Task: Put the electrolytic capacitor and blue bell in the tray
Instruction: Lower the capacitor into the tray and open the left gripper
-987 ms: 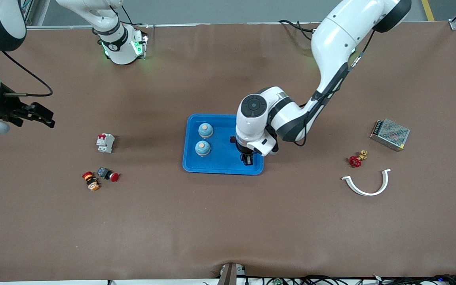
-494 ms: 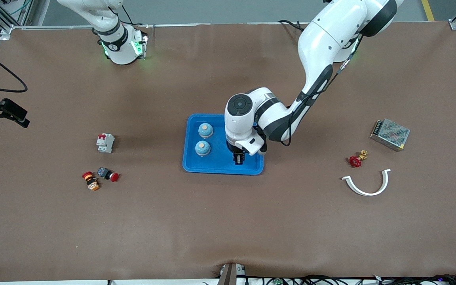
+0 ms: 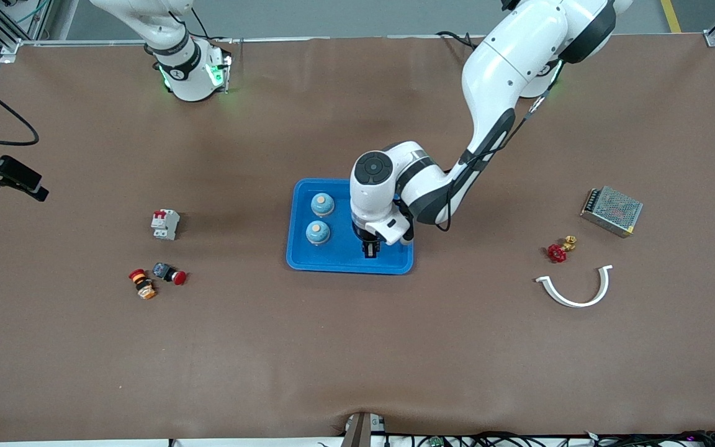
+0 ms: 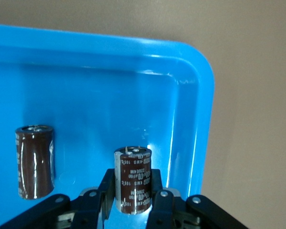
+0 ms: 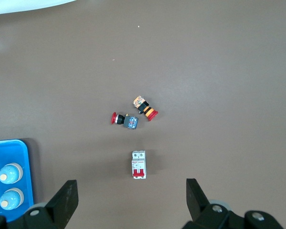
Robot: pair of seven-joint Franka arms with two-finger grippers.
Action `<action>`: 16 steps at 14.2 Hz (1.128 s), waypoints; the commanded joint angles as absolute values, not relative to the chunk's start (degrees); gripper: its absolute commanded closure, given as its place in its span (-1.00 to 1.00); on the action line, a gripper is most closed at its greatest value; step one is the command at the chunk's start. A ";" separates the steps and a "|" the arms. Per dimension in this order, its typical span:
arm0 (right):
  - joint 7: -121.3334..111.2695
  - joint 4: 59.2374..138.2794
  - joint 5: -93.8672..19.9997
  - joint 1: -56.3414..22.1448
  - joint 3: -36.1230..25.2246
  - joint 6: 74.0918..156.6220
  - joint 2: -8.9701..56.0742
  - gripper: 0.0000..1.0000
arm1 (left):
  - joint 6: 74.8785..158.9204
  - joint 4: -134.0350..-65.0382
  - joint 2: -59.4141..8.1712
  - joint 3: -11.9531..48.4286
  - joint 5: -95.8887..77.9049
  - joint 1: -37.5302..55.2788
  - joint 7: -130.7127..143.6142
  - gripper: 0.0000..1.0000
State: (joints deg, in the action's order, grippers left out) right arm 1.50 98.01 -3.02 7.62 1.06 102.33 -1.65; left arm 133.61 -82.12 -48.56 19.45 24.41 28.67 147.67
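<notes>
The blue tray [image 3: 332,261] lies mid-table with two blue bells [image 3: 322,203] [image 3: 318,231] standing in it. My left gripper [image 3: 370,249] hangs low over the tray's floor, shut on a dark brown electrolytic capacitor [image 4: 132,174] that it holds by the sides. In the left wrist view a second capacitor [image 4: 34,161] lies on the tray floor, inside the rim [image 4: 202,119]. My right gripper [image 5: 132,202] waits open and empty above the right arm's end of the table. From there it sees the tray's corner [image 5: 24,148] and both bells [image 5: 9,172].
A white circuit breaker [image 3: 166,223] and two red push buttons [image 3: 169,274] [image 3: 141,283] lie toward the right arm's end. Toward the left arm's end are a metal power supply [image 3: 611,210], a red valve [image 3: 558,250] and a white curved piece [image 3: 576,289].
My left gripper carried the capacitor a little way across the tray toward the bells. My right gripper drew back toward its end of the table.
</notes>
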 commanded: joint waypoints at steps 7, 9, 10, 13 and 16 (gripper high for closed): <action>0.70 95.80 -3.08 9.05 1.85 96.86 -1.14 -1.00 | 134.82 -79.98 -51.94 14.86 24.61 34.01 146.34 1.00; 0.62 95.89 -2.99 8.70 1.85 96.77 -0.79 -1.00 | 134.82 -79.98 -52.29 14.85 24.70 34.01 146.34 1.00; 0.53 95.89 -2.99 8.44 1.93 96.77 -0.79 -1.00 | 134.91 -79.98 -52.47 14.85 24.78 34.10 146.34 1.00; 0.53 95.80 -2.81 8.17 2.11 96.77 -0.70 -1.00 | 134.91 -79.98 -52.82 13.98 24.87 34.54 145.38 1.00; -0.52 95.80 -2.55 8.61 2.11 96.77 -0.79 -1.00 | 134.83 -79.98 -52.21 13.97 24.70 34.37 143.35 -1.00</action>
State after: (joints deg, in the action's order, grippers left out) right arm 0.82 97.09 -2.95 7.92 1.74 97.69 -1.19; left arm 134.61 -81.47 -50.96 15.15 24.47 33.64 144.78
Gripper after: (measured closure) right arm 0.000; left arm 0.608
